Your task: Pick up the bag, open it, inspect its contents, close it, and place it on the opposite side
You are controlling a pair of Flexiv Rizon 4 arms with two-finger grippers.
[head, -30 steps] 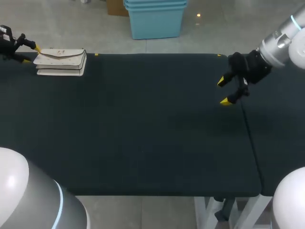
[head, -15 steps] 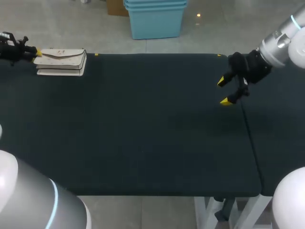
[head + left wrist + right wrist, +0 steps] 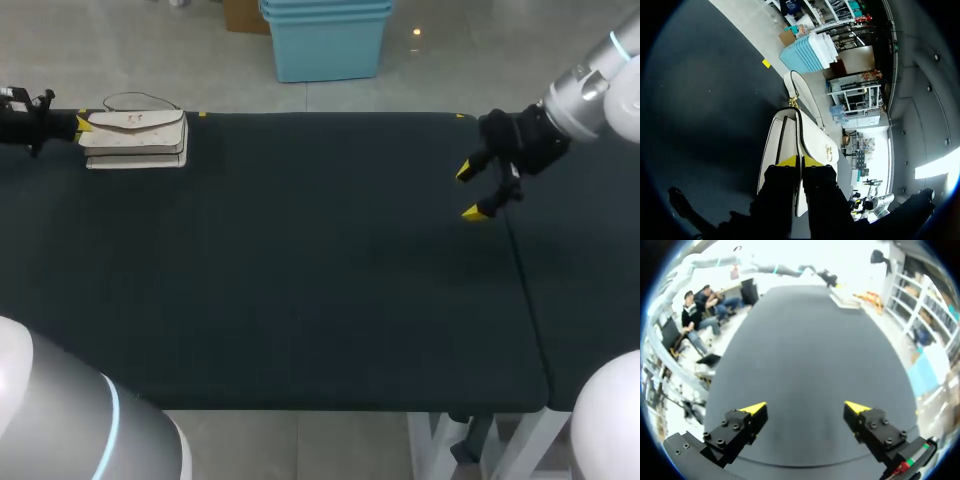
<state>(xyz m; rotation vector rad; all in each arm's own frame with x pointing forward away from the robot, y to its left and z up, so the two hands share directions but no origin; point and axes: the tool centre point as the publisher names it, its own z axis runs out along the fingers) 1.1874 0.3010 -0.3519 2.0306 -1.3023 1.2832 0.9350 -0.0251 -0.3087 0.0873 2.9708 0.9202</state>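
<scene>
While L pincer pinches bag edge, R pincer hovers wide open.

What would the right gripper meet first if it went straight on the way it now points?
Probably the bare table top, since the open right gripper tilts down across it; the bag lies far beyond, though depth is unclear.

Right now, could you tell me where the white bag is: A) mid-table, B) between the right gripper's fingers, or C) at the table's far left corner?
C: the bag lies at the far left corner, its end pinched in the left gripper.
</scene>
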